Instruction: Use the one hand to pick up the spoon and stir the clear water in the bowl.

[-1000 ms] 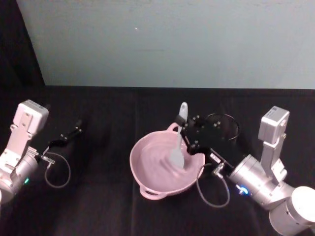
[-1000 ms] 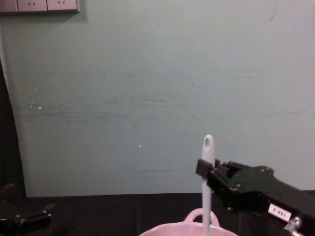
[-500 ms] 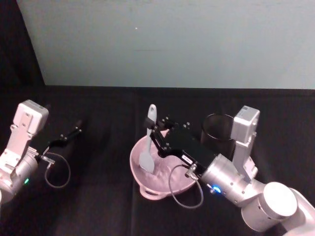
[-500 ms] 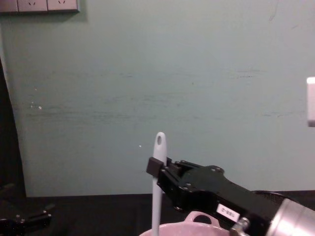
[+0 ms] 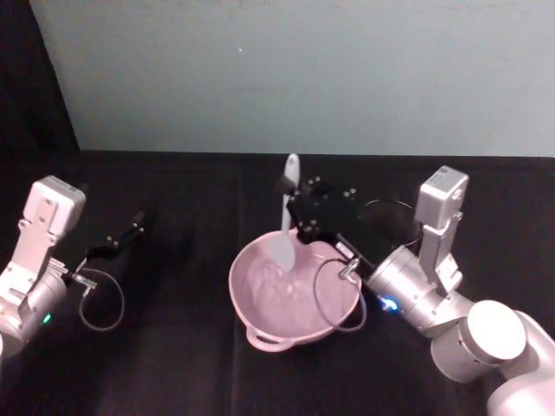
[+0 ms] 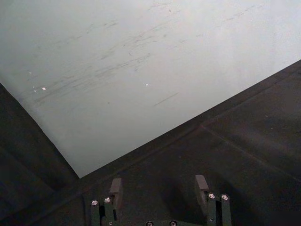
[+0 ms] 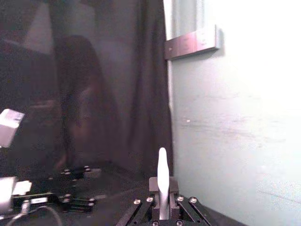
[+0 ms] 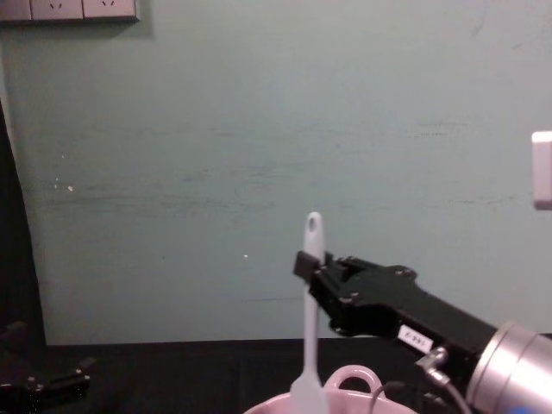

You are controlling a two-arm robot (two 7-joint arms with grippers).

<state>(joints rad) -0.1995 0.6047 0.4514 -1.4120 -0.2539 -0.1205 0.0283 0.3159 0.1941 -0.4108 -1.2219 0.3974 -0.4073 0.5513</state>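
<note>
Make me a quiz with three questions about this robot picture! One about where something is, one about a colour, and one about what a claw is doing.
1. Where is the flat end of the spoon?
A. Inside the bowl
B. High above the bowl
C. Beside the bowl

2. What colour is the bowl?
A. Blue
B. Pink
C. Green

3. What is the right claw doing?
A. Open and empty
B. Pushing the bowl
C. Shut on the spoon

Answers:
1 A: in the chest view the flat end shows in front of the bowl's far rim.
2 B: the bowl is pale pink all over.
3 C: the claw clamps the handle near its top and holds the spoon upright.
</note>
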